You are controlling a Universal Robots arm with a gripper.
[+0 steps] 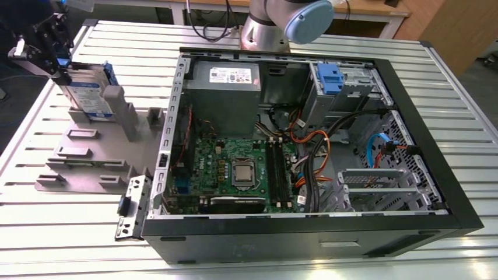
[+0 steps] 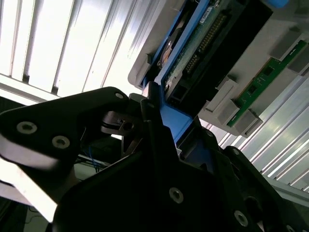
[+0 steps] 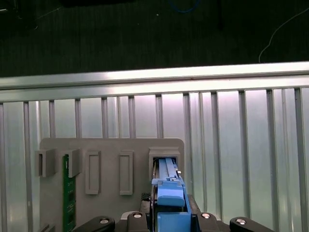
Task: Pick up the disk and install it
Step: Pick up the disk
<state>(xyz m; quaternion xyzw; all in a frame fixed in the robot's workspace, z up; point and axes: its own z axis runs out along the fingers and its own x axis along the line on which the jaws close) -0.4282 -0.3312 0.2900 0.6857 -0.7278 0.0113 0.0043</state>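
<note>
Leftmost in the exterior view, the gripper [image 1: 55, 58] is clamped on the upper edge of the disk [image 1: 90, 93], which stands on edge in a slot of the grey holder [image 1: 86, 149] on the slatted table [image 1: 70, 233], with the open computer case [image 1: 435, 146] just beside the holder on the exterior view's right
</note>
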